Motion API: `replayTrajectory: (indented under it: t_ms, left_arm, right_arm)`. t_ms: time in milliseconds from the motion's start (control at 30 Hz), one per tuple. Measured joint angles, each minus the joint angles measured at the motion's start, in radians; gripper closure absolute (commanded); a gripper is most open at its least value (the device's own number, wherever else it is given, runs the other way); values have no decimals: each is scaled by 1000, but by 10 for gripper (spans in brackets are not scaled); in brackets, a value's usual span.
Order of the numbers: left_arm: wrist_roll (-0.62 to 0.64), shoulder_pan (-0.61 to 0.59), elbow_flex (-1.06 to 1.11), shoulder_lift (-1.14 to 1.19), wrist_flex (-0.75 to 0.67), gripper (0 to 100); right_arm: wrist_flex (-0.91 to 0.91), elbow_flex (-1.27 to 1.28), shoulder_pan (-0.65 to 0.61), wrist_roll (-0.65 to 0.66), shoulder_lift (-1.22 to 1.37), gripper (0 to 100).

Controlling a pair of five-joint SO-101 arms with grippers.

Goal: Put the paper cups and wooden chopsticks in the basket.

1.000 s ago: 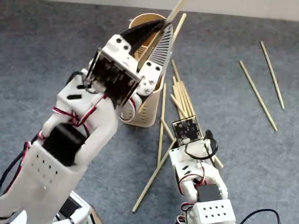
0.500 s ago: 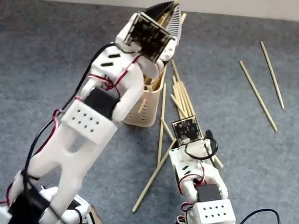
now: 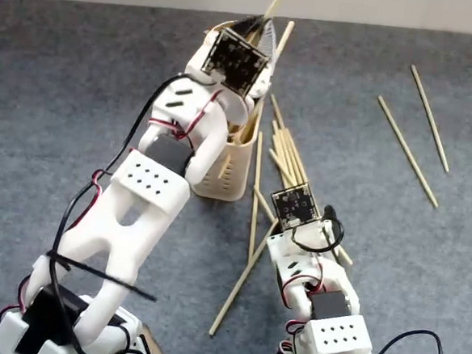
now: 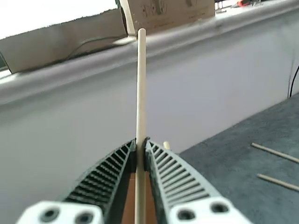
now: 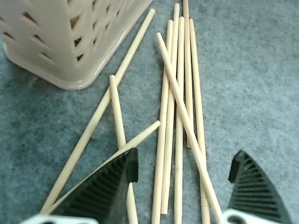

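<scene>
- Your left gripper is clamped on a wooden chopstick over the basket.
- Your right gripper hangs, claw apart, above the chopstick pile right of the basket.

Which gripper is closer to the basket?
Left. The left gripper is over the basket, shut on a chopstick; the right gripper is beside it, above loose chopsticks.
</scene>
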Motion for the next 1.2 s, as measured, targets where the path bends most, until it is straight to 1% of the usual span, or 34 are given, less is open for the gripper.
replayTrajectory:
  t_ms: [133, 267, 333, 433, 500, 700, 767, 900, 967, 1033, 1133, 1200]
  left_arm:
    - [-2, 6, 95, -34, 0, 992]
    - [-3, 6, 224, -147, -58, 988]
    - [0, 6, 281, -209, -71, 947]
    - [2, 5, 354, -273, -74, 845]
    - [3, 6, 384, -304, -74, 796]
    - [-2, -5, 391, -321, -63, 791]
    - [-2, -6, 376, -321, -51, 815]
    - [-2, -44, 256, -321, 38, 875]
    - [-2, -89, 163, -321, 100, 888]
    - [6, -158, 68, -321, 173, 887]
    - [117, -293, -55, -321, 338, 888]
    - [216, -402, -124, -321, 468, 888]
  right_arm:
    - [0, 0, 0, 0, 0, 687]
    - [0, 0, 0, 0, 0, 687]
    - [0, 0, 0, 0, 0, 687]
    - [0, 0, 0, 0, 0, 687]
    - [0, 0, 0, 0, 0, 687]
    - [0, 0, 0, 0, 0, 687]
    - [0, 0, 0, 0, 0, 687]
    - [0, 0, 0, 0, 0, 687]
    - [0, 0, 0, 0, 0, 687]
    - [8, 0, 5, 0, 0, 687]
    - [54, -23, 101, -5, 0, 687]
    - [94, -80, 173, -43, 0, 687]
